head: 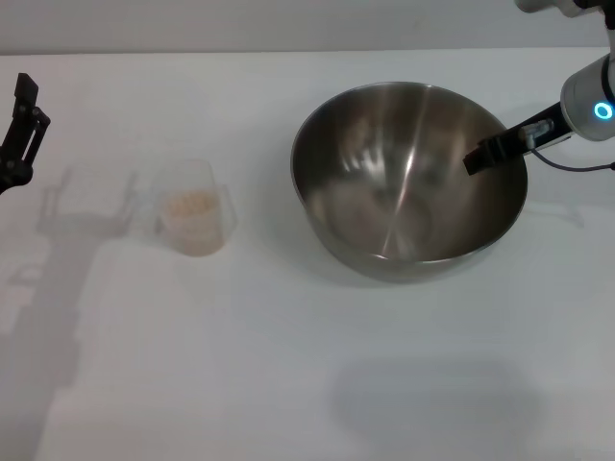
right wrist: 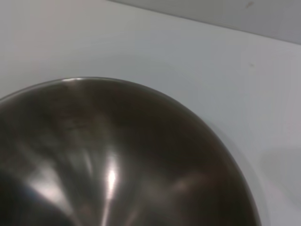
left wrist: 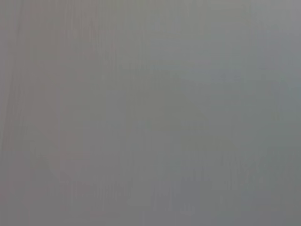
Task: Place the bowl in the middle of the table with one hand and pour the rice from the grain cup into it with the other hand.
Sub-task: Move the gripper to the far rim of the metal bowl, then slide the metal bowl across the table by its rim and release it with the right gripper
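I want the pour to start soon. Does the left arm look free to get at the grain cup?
Probably yes. The left gripper sits at the table's left edge, and only bare tabletop lies between it and the grain cup. The bowl and right gripper are off to the cup's right.

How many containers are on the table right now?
2. The bowl sits right of centre, with the right gripper at its rim. The grain cup, holding rice, stands to its left, apart from it. The left gripper is at the table's left edge.
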Tool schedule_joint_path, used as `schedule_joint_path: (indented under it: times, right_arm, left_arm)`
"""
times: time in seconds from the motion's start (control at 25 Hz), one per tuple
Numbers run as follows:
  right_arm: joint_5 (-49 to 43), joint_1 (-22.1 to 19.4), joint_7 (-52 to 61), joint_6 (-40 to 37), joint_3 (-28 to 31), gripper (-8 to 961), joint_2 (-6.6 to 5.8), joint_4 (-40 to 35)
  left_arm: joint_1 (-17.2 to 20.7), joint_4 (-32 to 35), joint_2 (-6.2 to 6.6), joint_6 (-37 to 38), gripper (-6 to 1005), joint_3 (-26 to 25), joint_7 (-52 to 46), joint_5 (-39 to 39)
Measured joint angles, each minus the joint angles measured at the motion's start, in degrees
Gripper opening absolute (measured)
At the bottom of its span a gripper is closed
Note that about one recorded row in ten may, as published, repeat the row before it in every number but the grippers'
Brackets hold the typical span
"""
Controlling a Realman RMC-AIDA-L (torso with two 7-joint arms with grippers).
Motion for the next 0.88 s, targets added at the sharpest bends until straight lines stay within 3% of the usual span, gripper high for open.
schedule_joint_path:
  times: [0.2,0.44,0.88]
  right_arm:
    - [0.1,0.0,-0.2,-0.5,0.1,313,0.02,0.3]
    - [0.1,-0.4,-0.6,-0.6,0.2,121,0.12,-0.2]
    - [0.4,-2.8,-0.9,-0.5,0.7,18,0.08,-9.9]
  left_arm:
    - [0.0,0.1,-0.08,0.2,809,0.0,0.0,0.0]
    - [0.0,0.0,-0.08,0.4,805,0.0,0.0,0.0]
    - [0.4,0.0,-0.08,1.7,799,0.0,0.0,0.0]
